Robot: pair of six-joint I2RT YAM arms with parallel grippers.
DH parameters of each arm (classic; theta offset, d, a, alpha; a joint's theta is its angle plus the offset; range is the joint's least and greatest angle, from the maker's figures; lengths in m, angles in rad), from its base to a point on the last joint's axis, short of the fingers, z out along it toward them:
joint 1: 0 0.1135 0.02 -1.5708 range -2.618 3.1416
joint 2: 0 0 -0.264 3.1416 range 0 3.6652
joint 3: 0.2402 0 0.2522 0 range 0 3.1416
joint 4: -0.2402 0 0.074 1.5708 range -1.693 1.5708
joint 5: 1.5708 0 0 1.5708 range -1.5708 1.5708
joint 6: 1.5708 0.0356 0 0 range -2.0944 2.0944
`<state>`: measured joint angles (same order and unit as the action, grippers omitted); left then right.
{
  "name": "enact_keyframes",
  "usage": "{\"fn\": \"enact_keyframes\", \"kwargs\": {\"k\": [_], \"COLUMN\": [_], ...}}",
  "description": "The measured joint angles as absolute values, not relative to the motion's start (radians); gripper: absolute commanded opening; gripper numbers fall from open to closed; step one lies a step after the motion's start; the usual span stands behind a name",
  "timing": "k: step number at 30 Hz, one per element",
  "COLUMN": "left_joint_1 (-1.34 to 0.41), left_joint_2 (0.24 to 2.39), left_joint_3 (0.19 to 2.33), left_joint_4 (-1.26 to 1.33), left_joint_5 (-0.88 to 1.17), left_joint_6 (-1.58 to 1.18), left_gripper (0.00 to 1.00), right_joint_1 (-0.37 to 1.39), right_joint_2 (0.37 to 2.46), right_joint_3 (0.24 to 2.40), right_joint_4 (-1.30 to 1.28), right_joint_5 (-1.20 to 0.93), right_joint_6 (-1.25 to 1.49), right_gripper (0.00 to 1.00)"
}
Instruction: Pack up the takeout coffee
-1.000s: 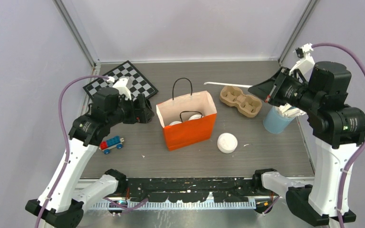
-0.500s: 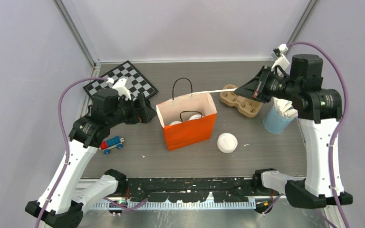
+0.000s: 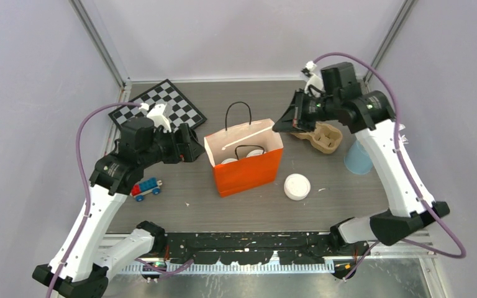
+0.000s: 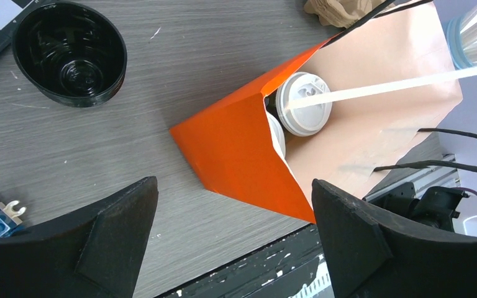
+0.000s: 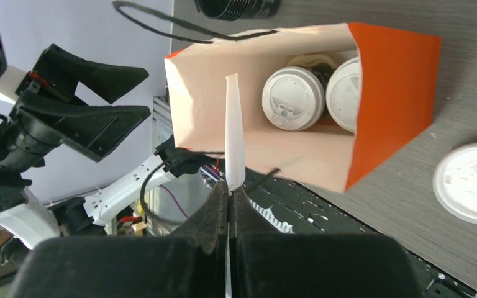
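Note:
Two takeout coffees with white sip lids (image 3: pixel 254 152) (image 4: pixel 303 103) (image 5: pixel 293 98) stand inside the upright orange paper bag (image 3: pixel 248 174) (image 4: pixel 236 149) (image 5: pixel 391 93). My right gripper (image 3: pixel 284 124) (image 5: pixel 230 189) hovers at the bag's right rim, shut on a long white wrapped straw (image 3: pixel 248 138) (image 5: pixel 233 130) (image 4: pixel 397 84). The straw reaches across the bag's mouth, its tip above the cups. My left gripper (image 3: pixel 189 146) (image 4: pixel 233 186) (image 5: pixel 149 92) stands open just left of the bag, holding nothing.
A black lidless cup (image 4: pixel 69 53) sits near the chessboard (image 3: pixel 161 105). A cardboard cup carrier (image 3: pixel 317 131) and a blue cup of straws (image 3: pixel 357 158) lie right of the bag. A loose white lid (image 3: pixel 297 186) (image 5: pixel 472 183) lies in front. A toy train (image 3: pixel 146 187) is at left.
My right arm has swung left from the blue cup, carrying the straw over the carrier to the bag's mouth. The left arm has stayed put.

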<state>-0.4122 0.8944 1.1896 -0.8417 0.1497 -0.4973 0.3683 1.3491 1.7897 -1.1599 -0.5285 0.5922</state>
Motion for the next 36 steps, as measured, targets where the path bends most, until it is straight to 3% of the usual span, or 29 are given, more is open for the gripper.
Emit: {"fn": "enact_keyframes", "kwargs": {"k": [6, 12, 17, 25, 36], "left_joint_1": [-0.412, -0.412, -0.412, -0.412, -0.412], "left_joint_2": [0.870, 0.848, 0.843, 0.842, 0.795], "left_joint_3": [1.181, 1.181, 1.181, 1.180, 1.148], "left_joint_4": [-0.842, -0.842, -0.842, -0.842, -0.841], "left_joint_5": [0.149, 0.138, 0.131, 0.130, 0.105], "left_joint_6": [-0.488, -0.471, -0.459, -0.457, -0.437], "left_gripper": [0.96, 0.97, 0.97, 0.97, 0.98], "right_joint_1": [0.418, 0.417, 0.416, 0.329, 0.071], "right_joint_2": [1.485, 1.582, 1.671, 1.615, 1.428], "right_joint_3": [1.778, 1.790, 1.988, 2.120, 1.982], "right_joint_4": [-1.063, -1.051, -1.188, -1.361, -1.480], "right_joint_5": [-0.521, -0.511, -0.440, -0.298, 0.241], "right_joint_6": [0.658, 0.675, 0.642, 0.662, 0.756], "right_gripper": [0.03, 0.24, 0.41, 0.40, 0.40]}}
